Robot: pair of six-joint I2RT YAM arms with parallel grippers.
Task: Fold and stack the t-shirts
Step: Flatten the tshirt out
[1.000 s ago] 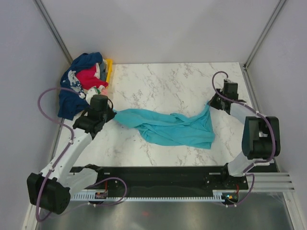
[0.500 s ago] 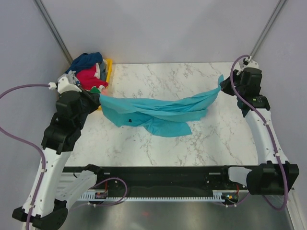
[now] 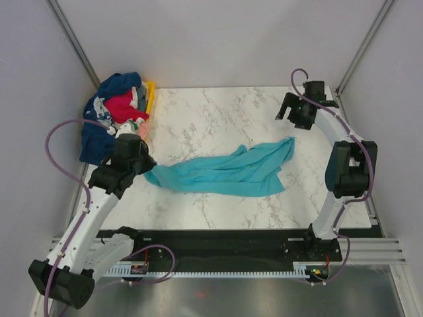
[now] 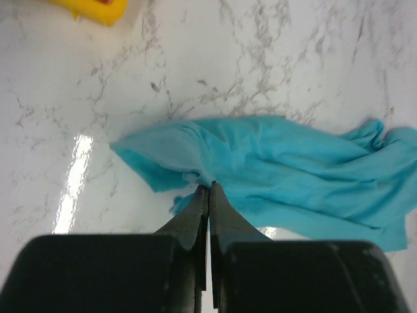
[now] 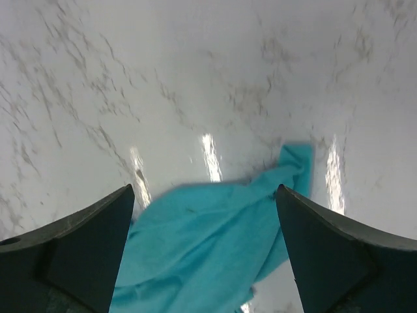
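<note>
Item 1. My left pincer (image 3: 147,166): fully closed, the 2 fingers (image 4: 195,215) pressed flat together. A fold of the turquoise t-shirt (image 3: 225,173) is pinched at their tips. It sits over the table (image 3: 218,119), at the left end of the shirt.

Item 2. My right pincer (image 3: 289,113): spread wide, nothing between the 2 fingers. It hangs above the far right part of the table, apart from the cloth. In my right wrist view, the shirt's nearest corner lies on the marble below the gap.

Item 3. Turquoise t-shirt: 1, plain and unfolded. It lies crumpled in a long band across the middle of the table, running from my left pincer toward the right. The right end is broader and rumpled, and comes up to a point toward my right pincer. The cloth rests on the table along its length. At the pinched left end I cannot tell whether it is lifted clear.

Item 4. Other t-shirts: a heap at the far left corner. The navy t-shirt (image 3: 99,142) with white print drapes over the table's left edge, and the red t-shirt (image 3: 122,107) lies on top. Greyish cloth (image 3: 140,98) is tucked beside the red.

Item 5. Yellow tray (image 3: 151,96): 1, at the right side of that heap. It is mostly covered, with only an edge showing.
</note>
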